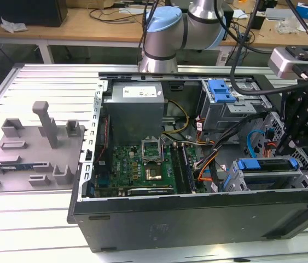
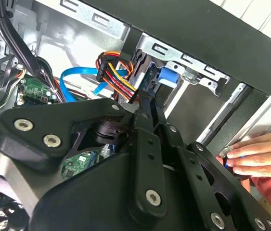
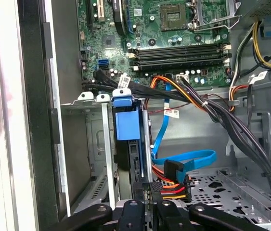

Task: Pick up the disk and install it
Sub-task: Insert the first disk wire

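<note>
- I see gripper [image 1: 282, 150] right above disk [image 1: 266, 164], seated in its bay [image 1: 267, 183]; can't tell if closed.
- Cables [image 3: 171, 185] crowd just beside it.
- Hand [image 2: 251, 156] at case [image 1: 197, 219] wall.

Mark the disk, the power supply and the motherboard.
disk [image 1: 266, 163]: exterior view, on its blue bracket.
power supply [image 1: 134, 118]: exterior view, on its grey side face.
motherboard [image 1: 123, 164]: exterior view, on the green board beside the socket.

gripper [image 2: 147, 98] close to disk [image 2: 166, 77] in bay | hand [image 2: 251, 156] beside case wall [image 2: 212, 33] | blue cable [image 2: 77, 77] beside coloured wires [image 2: 118, 72]
</note>
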`<state>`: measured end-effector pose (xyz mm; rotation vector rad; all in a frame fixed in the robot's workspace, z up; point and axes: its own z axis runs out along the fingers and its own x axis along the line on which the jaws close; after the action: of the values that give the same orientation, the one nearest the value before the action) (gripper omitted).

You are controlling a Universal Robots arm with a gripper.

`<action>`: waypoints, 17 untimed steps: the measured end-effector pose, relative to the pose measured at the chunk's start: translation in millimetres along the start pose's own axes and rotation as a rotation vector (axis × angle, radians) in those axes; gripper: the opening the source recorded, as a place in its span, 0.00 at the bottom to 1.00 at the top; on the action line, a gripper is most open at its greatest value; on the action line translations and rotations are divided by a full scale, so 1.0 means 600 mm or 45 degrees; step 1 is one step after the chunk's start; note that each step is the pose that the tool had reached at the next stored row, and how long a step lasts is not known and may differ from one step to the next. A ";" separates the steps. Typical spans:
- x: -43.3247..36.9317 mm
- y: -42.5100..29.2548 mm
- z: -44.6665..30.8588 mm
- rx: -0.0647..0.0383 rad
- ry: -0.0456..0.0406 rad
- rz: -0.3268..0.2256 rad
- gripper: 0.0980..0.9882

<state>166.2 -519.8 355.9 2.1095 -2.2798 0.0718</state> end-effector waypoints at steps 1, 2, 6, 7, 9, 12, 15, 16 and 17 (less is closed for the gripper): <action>0.000 0.000 0.000 0.000 0.000 0.000 0.07; 0.001 0.000 0.001 0.000 0.000 0.000 0.07; 0.004 0.000 0.001 0.000 0.000 0.000 0.07; 0.005 0.000 0.001 0.000 0.000 0.000 0.07; 0.007 -0.001 0.001 0.000 0.000 0.000 0.07; 0.007 -0.001 0.001 0.000 0.000 0.000 0.07; 0.007 -0.001 0.002 0.000 0.000 0.000 0.07; 0.007 -0.001 0.002 0.000 0.000 0.000 0.07; 0.007 -0.001 0.002 0.000 0.000 0.000 0.07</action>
<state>166.6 -523.9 354.9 2.1094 -2.2802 0.0714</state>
